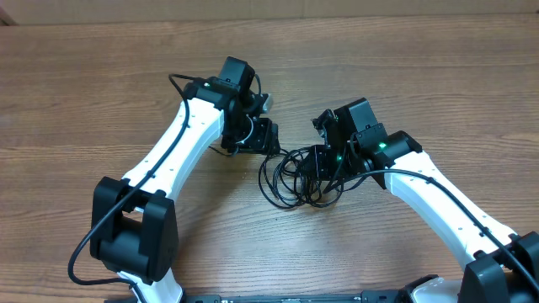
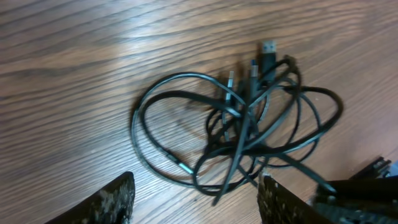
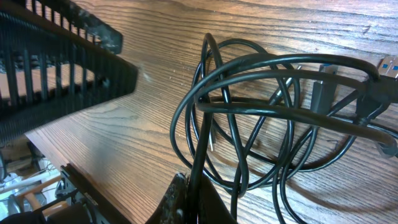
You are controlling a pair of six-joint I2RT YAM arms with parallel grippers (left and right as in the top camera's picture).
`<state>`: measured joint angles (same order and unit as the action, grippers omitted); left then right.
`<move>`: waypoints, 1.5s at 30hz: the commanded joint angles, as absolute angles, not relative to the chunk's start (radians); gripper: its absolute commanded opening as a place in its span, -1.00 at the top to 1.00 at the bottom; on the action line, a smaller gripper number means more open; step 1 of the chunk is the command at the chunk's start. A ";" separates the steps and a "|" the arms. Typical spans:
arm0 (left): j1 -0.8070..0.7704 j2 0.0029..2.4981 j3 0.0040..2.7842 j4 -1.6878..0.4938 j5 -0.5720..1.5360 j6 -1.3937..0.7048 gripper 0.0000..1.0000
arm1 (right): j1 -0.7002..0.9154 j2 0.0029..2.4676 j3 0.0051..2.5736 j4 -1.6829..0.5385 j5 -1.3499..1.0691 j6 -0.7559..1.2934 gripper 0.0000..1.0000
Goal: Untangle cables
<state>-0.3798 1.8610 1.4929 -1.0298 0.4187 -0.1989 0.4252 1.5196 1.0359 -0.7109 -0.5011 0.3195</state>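
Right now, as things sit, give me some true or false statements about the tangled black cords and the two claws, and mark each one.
1. The thin black cables lie in one tangled bundle on the wooden table. True.
2. The left claw is clamped on the bundle. False: its jaws stand open with nothing gripped, and the bundle lies ahead of it.
3. The right claw is shut on a strand of the cables. True.
4. The bundle sits out past the right arm, far from the left claw. False: it lies between the two claws.
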 commanded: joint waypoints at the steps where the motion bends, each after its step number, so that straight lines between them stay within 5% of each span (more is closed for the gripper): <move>1: -0.407 1.884 1.506 -1.022 0.458 -0.171 -0.26 | 0.419 1.515 1.048 -0.704 -0.525 0.305 0.93; 11: -0.453 2.037 1.506 -1.012 0.603 -0.156 -0.13 | 0.419 1.515 1.048 -0.704 -0.525 0.305 0.92; 14: -0.453 2.075 1.506 -1.014 0.607 -0.157 0.33 | 0.419 1.515 1.048 -0.704 -0.525 0.305 0.92; 20: -0.424 2.074 1.514 -1.024 0.592 -0.136 0.91 | 0.419 1.515 1.048 -0.718 -0.499 0.305 0.92; 31: -0.226 1.860 1.621 -1.202 0.484 -0.048 0.92 | 0.419 1.515 1.048 -0.859 -0.027 0.400 0.82; 38: -0.144 1.660 1.653 -1.277 0.571 0.038 0.88 | 0.417 1.515 1.048 -0.835 0.004 0.414 0.18; 45: -0.144 1.581 1.653 -1.311 0.707 0.207 0.81 | 0.414 1.515 1.050 -0.757 -0.119 0.419 0.07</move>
<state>-0.1375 1.5909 1.6375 -1.2980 0.5934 0.0639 0.4194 1.5196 1.0359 -0.7792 -0.0719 0.4099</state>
